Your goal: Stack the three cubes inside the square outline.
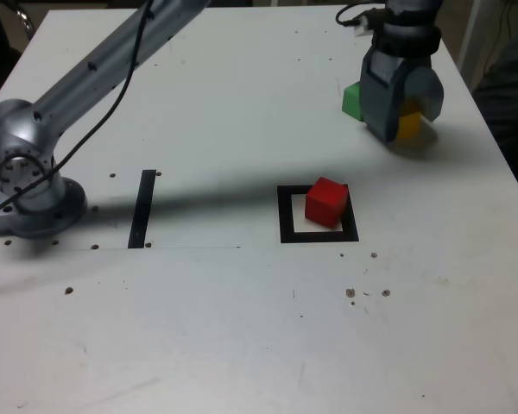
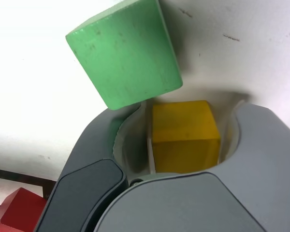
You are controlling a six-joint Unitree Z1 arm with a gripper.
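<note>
My gripper (image 1: 404, 129) is at the far right of the table in the exterior view, shut on the yellow cube (image 1: 408, 123), which sits low, close to the tabletop. The wrist view shows the yellow cube (image 2: 183, 135) nested between the grey jaws of the gripper (image 2: 186, 111). The green cube (image 1: 352, 101) rests on the table just beside the gripper, on the exterior view's left of it; the green cube (image 2: 123, 55) nearly touches the yellow one's corner. The red cube (image 1: 327, 202) sits inside the square outline (image 1: 285, 216), toward its right side.
The arm's base (image 1: 26, 185) stands at the exterior view's left, and its link crosses the back of the table. A narrow black strip (image 1: 142, 209) lies on the table between the base and the outline. The table's right edge (image 1: 501, 155) runs close to the gripper.
</note>
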